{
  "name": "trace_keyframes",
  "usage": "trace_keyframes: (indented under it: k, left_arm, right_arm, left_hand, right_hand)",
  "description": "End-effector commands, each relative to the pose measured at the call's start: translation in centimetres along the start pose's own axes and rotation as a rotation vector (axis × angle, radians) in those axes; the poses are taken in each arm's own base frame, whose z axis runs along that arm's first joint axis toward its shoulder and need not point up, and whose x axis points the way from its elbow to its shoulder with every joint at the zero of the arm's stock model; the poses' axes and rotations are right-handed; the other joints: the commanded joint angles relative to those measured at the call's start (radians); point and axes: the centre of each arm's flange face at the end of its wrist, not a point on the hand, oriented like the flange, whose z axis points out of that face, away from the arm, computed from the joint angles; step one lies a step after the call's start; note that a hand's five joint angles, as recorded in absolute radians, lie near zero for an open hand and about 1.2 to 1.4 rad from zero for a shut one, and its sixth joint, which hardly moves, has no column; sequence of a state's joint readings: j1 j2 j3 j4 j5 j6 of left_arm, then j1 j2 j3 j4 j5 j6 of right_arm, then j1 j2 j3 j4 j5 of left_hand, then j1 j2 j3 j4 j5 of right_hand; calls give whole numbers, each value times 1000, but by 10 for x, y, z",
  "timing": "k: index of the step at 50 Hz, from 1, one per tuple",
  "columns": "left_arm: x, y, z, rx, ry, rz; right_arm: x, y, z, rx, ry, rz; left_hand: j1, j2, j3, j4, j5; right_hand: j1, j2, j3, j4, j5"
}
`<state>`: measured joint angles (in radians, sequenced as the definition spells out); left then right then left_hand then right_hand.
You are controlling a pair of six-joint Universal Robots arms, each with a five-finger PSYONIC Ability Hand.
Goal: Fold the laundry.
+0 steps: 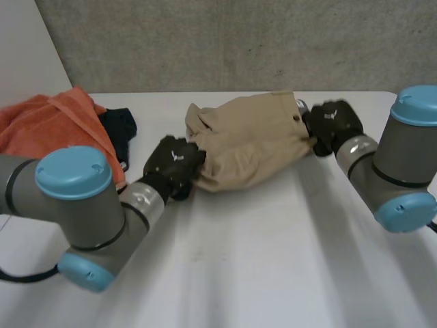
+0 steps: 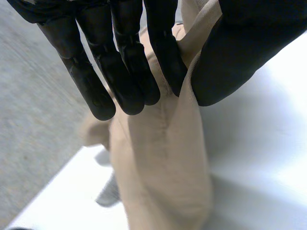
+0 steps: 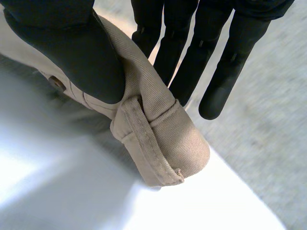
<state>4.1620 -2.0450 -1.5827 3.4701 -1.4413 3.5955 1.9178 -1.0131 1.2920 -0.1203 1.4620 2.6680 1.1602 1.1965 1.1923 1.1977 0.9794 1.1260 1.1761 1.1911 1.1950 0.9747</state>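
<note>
Beige trousers (image 1: 249, 140) are held up between my hands above the white table (image 1: 259, 260). My left hand (image 1: 173, 164) is at their left edge. Seen from the left wrist, its thumb (image 2: 235, 52) and fingers (image 2: 163, 52) pinch a fold of the beige cloth (image 2: 163, 158). My right hand (image 1: 332, 125) holds the right end at the waistband. From the right wrist, its thumb (image 3: 76, 57) presses the waistband (image 3: 158, 134), with a belt loop and a button, against the fingers (image 3: 182, 52).
An orange cloth (image 1: 48, 126) lies heaped at the far left of the table, with a dark garment (image 1: 121, 130) beside it. A grey wall (image 1: 239, 41) rises behind the table's far edge.
</note>
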Motion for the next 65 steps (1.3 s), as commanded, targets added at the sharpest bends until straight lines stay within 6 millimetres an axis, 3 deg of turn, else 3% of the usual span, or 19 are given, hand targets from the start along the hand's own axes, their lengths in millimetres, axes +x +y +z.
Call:
trace_keyframes:
  k: [1,6,17,24,27,33,34,37,38,39,41,45,51,57,60,65]
  left_arm:
    - [-8,-36,-44,-24,8,-8]
    - [-6,-51,-69,-43,35,-4]
    - [29,-36,-105,-254,218,-3]
    - [50,-38,-138,-401,372,7]
    - [53,-41,-141,-408,398,9]
    - [50,-45,-131,-387,388,4]
    - [48,-48,-125,-377,380,1]
    - [44,-52,-119,-362,365,0]
    - [42,-56,-114,-343,355,1]
    - [40,-58,-111,-333,348,1]
    - [37,-61,-105,-314,334,0]
    - [27,-62,-84,-275,285,-6]
    - [14,-69,-61,-189,216,-5]
    - [-6,-69,-20,-38,93,3]
    - [-17,-64,-15,-37,58,-6]
    - [-16,-59,-16,-50,62,-21]
  right_arm:
    - [3,-8,-45,-129,-61,-48]
    - [3,-18,-80,-195,-106,-88]
    - [-13,8,-115,-372,-237,-211]
    - [-20,17,-162,-521,-412,-360]
    - [-18,25,-170,-577,-456,-372]
    - [-16,22,-167,-560,-451,-373]
    - [-12,17,-162,-539,-428,-372]
    - [-7,8,-153,-485,-384,-359]
    - [-3,2,-146,-446,-346,-333]
    - [-1,-1,-143,-429,-326,-318]
    - [4,-9,-135,-381,-277,-282]
    - [15,-25,-122,-293,-203,-233]
    - [21,-32,-96,-225,-147,-146]
    - [23,-22,-41,-95,-65,-52]
    - [14,-17,-7,24,-43,-46]
    - [-1,-2,39,141,-28,-60]
  left_hand:
    - [236,200,204,199,242]
    - [236,200,204,199,242]
    - [236,200,204,199,242]
    - [236,200,204,199,242]
    - [236,200,204,199,242]
    - [236,200,204,199,242]
    - [236,200,204,199,242]
    - [236,200,204,199,242]
    - [100,64,68,62,106]
    - [-207,-243,-239,-244,-200]
    - [-578,-615,-610,-616,-572]
    - [-694,-730,-726,-731,-688]
    - [-817,-854,-850,-855,-811]
    - [-820,-857,-853,-858,-814]
    - [-820,-857,-853,-858,-814]
    - [-823,-860,-855,-861,-817]
  right_hand:
    - [270,220,205,201,247]
    - [270,220,205,201,247]
    - [270,220,205,201,247]
    - [270,220,205,201,247]
    - [270,220,205,201,247]
    - [263,212,197,194,239]
    - [21,-29,-44,-48,-2]
    - [-314,-365,-380,-383,-338]
    - [-711,-761,-776,-780,-734]
    - [-927,-977,-992,-996,-951]
    - [-951,-1002,-1017,-1020,-975]
    - [-951,-1002,-1017,-1020,-975]
    - [-951,-1002,-1017,-1020,-975]
    - [-951,-1002,-1017,-1020,-975]
    - [-951,-1002,-1017,-1020,-975]
    - [-951,-1002,-1017,-1020,-975]
